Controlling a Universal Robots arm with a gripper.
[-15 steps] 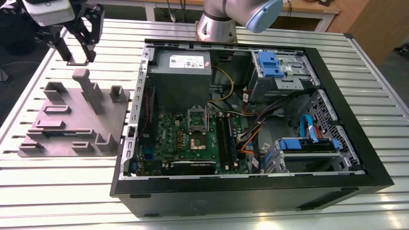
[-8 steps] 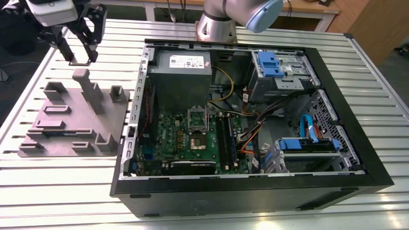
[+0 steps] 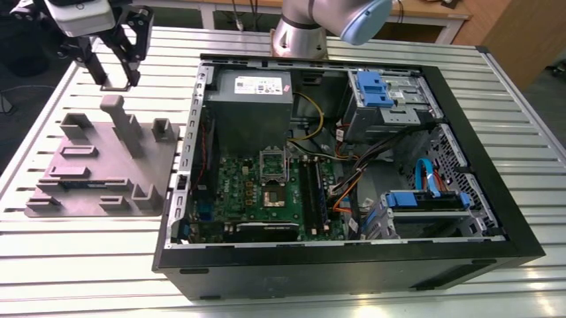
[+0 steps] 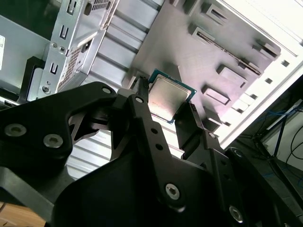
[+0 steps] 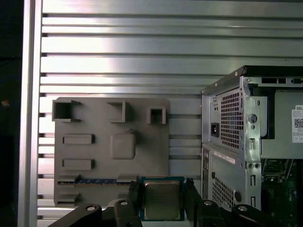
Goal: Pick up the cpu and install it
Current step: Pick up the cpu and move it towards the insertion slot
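Observation:
The cpu [image 4: 169, 96] is a small square chip with a silver-grey metal top and a thin green edge. My gripper [image 3: 118, 81] is shut on it, with one black finger [image 5: 191, 198] on each side of the cpu [image 5: 162, 199]. In the exterior view the gripper hangs above the far end of the grey parts fixture [image 3: 97, 165], to the left of the open computer case [image 3: 354, 258]. The green motherboard [image 3: 265, 199] lies on the case floor, and its cpu socket [image 3: 274, 192] stands open.
A long memory stick [image 5: 94, 180] lies in a slot of the fixture. Inside the case are a grey power supply box [image 3: 254, 89], blue drive caddies [image 3: 372, 89], and loose cables [image 3: 354, 179]. The arm's base [image 3: 301, 36] stands behind the case on the slatted metal table [image 3: 89, 265].

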